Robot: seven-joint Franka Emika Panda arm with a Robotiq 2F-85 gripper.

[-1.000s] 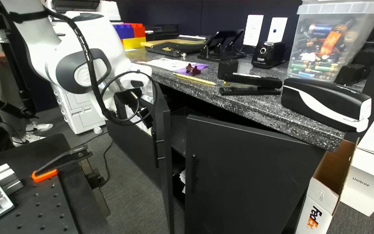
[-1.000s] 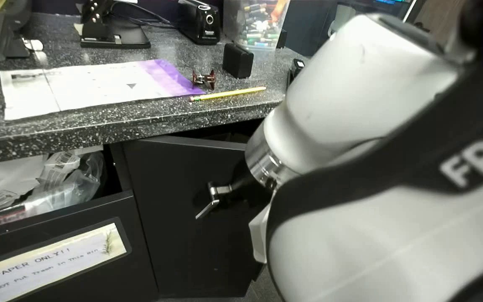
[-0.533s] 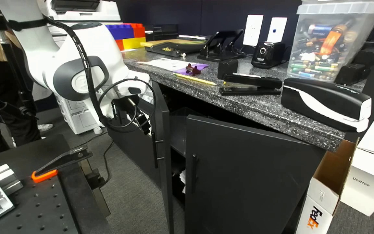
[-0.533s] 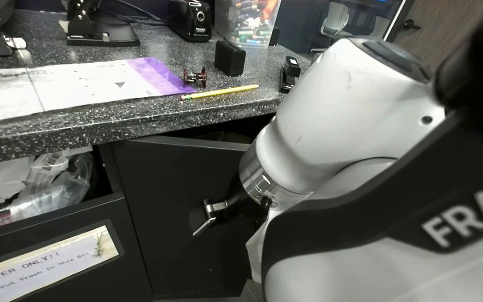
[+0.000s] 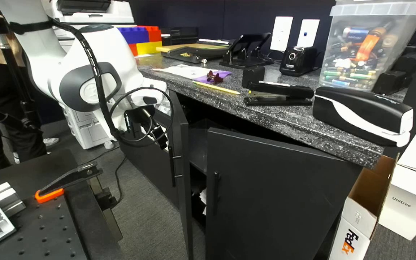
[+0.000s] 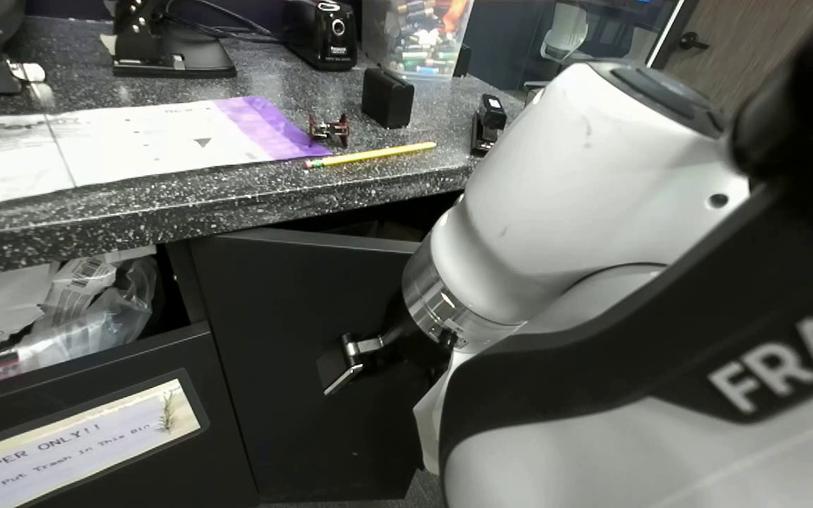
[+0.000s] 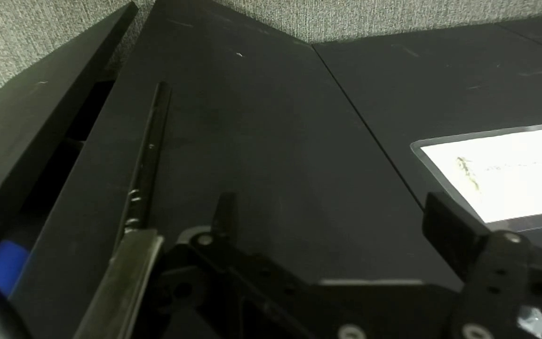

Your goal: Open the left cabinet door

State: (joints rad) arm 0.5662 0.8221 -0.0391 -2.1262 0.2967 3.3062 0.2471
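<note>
The left cabinet door [image 5: 183, 187] is a dark panel standing partly open. Its face shows in an exterior view [image 6: 272, 310] and in the wrist view [image 7: 271, 141]. Its black bar handle [image 5: 173, 168] is vertical and lies left of the fingers in the wrist view [image 7: 148, 150]. My gripper [image 7: 341, 221] is open, with nothing between its fingers. It is over the door's outer face, near the upper end of the handle, not around it. In an exterior view [image 5: 154, 133] cables partly cover it. Elsewhere the arm hides most of the gripper [image 6: 346, 374].
The right cabinet door [image 5: 265, 195] also stands ajar, beside a dark gap. A bin drawer with a paper label [image 6: 82, 444] adjoins the left door. The speckled countertop [image 5: 265, 115] overhangs the doors. A black bench [image 5: 31, 220] stands opposite. A FedEx box [image 5: 354, 224] is at the far end.
Between one second and half a second ago, the arm and gripper lowered slightly. Since then they are almost still. The doors show no clear movement. A person in the background has shifted.
</note>
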